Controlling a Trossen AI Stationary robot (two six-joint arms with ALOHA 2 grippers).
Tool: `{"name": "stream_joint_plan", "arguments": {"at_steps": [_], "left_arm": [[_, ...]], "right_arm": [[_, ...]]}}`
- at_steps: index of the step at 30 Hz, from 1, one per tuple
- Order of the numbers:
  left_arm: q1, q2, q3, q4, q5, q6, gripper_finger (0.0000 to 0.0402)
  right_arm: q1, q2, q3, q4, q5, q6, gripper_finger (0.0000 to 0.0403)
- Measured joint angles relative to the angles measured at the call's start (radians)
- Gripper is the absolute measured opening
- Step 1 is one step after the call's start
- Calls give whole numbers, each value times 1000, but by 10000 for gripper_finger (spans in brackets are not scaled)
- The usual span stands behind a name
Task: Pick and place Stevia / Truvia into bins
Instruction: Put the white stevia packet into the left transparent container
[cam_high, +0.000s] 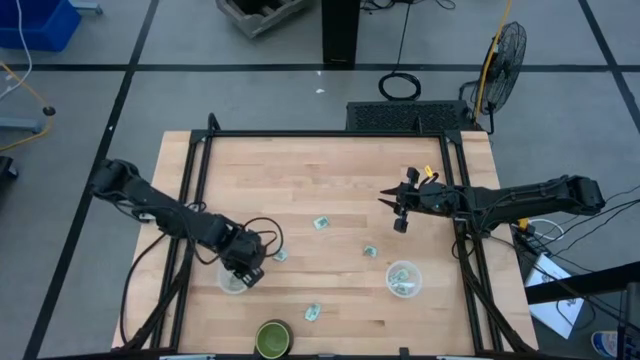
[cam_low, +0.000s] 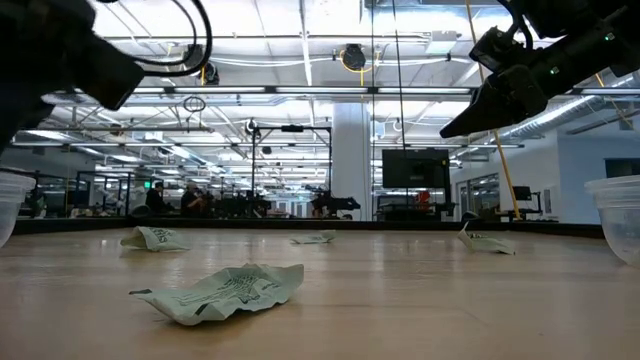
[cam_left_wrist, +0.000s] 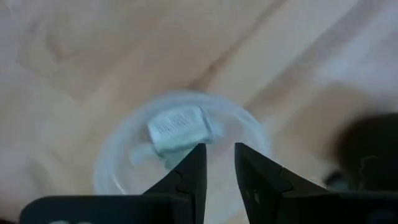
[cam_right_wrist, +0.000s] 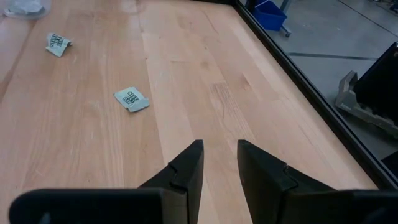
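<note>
My left gripper (cam_high: 245, 268) hangs open over the left clear cup (cam_high: 232, 281). In the left wrist view its fingers (cam_left_wrist: 219, 160) stand just above that cup (cam_left_wrist: 112, 168), where a pale green packet (cam_left_wrist: 179, 127) lies inside. My right gripper (cam_high: 400, 207) is open and raised over bare wood at the table's right, far from the right cup (cam_high: 403, 279), which holds packets. Loose packets lie flat on the table (cam_high: 321, 223), (cam_high: 370, 250), (cam_high: 280, 255), (cam_high: 313, 312). In the right wrist view two of them (cam_right_wrist: 130, 98), (cam_right_wrist: 58, 43) lie ahead of the open fingers (cam_right_wrist: 219, 163).
A dark green round container (cam_high: 272, 339) stands at the table's near edge. A black frame rail (cam_high: 330, 133) runs around the wooden top. In the low view a crumpled packet (cam_low: 220, 292) lies nearest, and others (cam_low: 155, 238), (cam_low: 485, 241) lie farther back.
</note>
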Motion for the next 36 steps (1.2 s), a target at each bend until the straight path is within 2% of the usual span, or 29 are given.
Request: {"name": "stream_joint_plan", "arguments": {"at_steps": [3, 10, 18, 23, 25, 36], "left_arm": [[27, -23, 23, -1, -18, 21, 88], [79, -45, 66, 23, -174, 171, 88], [100, -28, 66, 65, -446, 487, 88], [89, 3, 42, 121, -434, 667, 88], [78, 25, 21, 202, -428, 722, 88], [20, 175, -5, 265, -387, 853, 88]], "right_arm": [[0, 0, 0, 0, 0, 0, 93], [0, 0, 0, 0, -1, 0, 93], [0, 0, 0, 0, -1, 0, 93], [0, 0, 0, 0, -1, 0, 93], [0, 0, 0, 0, -1, 0, 93], [0, 0, 0, -8, -1, 0, 93]]}}
